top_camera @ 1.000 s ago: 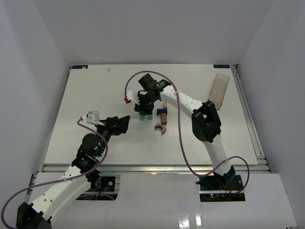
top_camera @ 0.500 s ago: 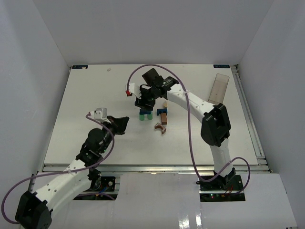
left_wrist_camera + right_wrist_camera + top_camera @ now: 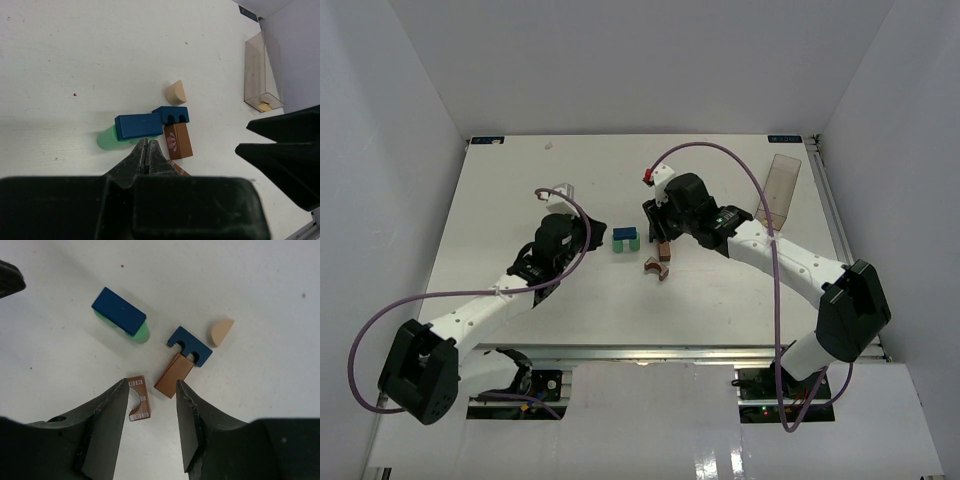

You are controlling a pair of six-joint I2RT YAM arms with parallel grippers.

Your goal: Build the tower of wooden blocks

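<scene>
My right gripper (image 3: 151, 390) hovers with jaws apart and empty over the brown brick (image 3: 174, 374) and brown arch (image 3: 136, 399). My left gripper (image 3: 147, 150), jaws pressed together on nothing, sits near the started tower, a blue block (image 3: 119, 311) atop green cylinders (image 3: 143, 332). A careless sweep from either arm could topple it.

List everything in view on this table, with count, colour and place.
blue block: one, blue, across the green cylinders
green cylinders: two, green, under that block
notched piece: one, blue, right of them
brick: one, brown, against the notched piece
arch: one, brown, nearest the arms
half-round: one, tan, beside the notched piece
clear box: one, transparent, far right
table: one, white
left gripper: one, black, shut, beside the stack
right gripper: one, black, open over the arch and brick
</scene>
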